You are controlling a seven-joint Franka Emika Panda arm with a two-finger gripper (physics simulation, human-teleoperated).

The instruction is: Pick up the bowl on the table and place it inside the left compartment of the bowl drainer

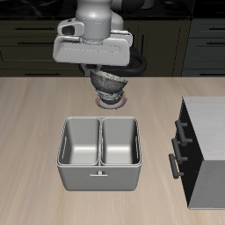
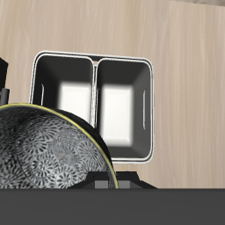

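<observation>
One bowl [image 1: 109, 85] clamped in tool [image 1: 107, 81], lifted clear of desk [image 1: 35, 123], tilted, behind bowl drainer's [image 1: 99, 164] back rim. Both drainer basins bare in wrist view; bowl's mottled silver surface [image 2: 44, 151] close to lens. Small pinkish saucer [image 1: 114, 103] on desk just beneath bowl. Dark cabinet [image 1: 204, 149] beside drainer, apart from it.

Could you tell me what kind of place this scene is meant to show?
Probably a simulated kitchen: a wooden table carries a metal two-basin bowl drainer, dark cabinets line the back, and the gripper holds a patterned bowl.
</observation>
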